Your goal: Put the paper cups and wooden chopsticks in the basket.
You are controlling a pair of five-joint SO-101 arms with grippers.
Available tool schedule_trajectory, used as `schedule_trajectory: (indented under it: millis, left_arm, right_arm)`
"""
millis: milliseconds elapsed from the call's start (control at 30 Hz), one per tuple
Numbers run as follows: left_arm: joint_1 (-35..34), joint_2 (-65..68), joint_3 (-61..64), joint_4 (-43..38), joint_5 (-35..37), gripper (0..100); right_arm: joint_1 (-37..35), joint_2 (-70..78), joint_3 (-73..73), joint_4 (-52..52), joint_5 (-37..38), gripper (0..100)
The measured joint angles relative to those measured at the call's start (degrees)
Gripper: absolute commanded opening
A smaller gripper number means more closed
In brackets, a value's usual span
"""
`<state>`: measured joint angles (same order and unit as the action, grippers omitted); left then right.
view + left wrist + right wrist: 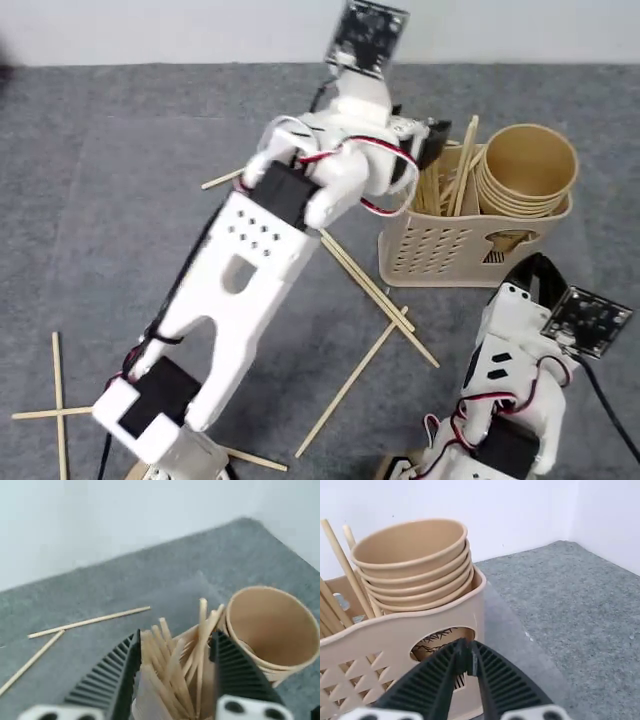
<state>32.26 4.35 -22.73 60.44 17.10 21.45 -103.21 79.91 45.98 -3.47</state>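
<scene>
The basket (450, 255) stands right of centre on the grey carpet (120, 250), a little way in front of the white wall (150, 30). The paper cups (528, 165) sit nested in one stack in its right half, the top rim well above the basket's edge. A bundle of chopsticks (448, 185) stands on end in the left half, tips poking out at odd angles.

The left gripper (176, 639) hangs over that bundle with its jaws apart, one on each side of the sticks. It is not closed on any of them, and the cup stack is just to its right.

The right gripper (468, 647) is low at the basket's near right corner. Its jaws are pressed together with nothing between them, the tips just in front of the basket's wall.

Loose chopsticks lie about. Two long chopsticks (372, 288) run from under the left arm towards the near side, close to the basket's near left corner. Another chopstick (348, 388) slants off from them. One far chopstick (222, 180) peeks out at the left arm's far side. A crossed pair (57, 400) lies by the near left edge. The carpet is open on the far left, and also to the right of the basket.
</scene>
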Motion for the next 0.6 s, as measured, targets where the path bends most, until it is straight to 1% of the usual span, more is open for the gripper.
schedule_trajectory:
  millis: [133, 233, 400, 500, 600]
  left_arm:
    - [-1.76, -3.96, -5.27, 6.86, -0.53, 24]
    - [-6.24, -7.21, -7.56, 12.66, -4.4, 24]
    - [-19.08, -9.32, -8.09, 22.95, -10.46, 23]
    - [-27.6, -9.32, -8.09, 29.36, -14.77, 20]
    - [-34.9, -9.49, -5.8, 34.81, -21.01, 18]
  right_arm:
    - [0.0, 0.0, 0.0, 0.0, 0.0, 0.9]
    - [0.0, 0.0, 0.0, 0.0, 0.0, 0.9]
    - [0.0, 0.0, 0.0, 0.0, 0.0, 0.9]
    - [0.0, 0.0, 0.0, 0.0, 0.0, 0.9]
    - [0.0, 0.0, 0.0, 0.0, 0.0, 0.9]
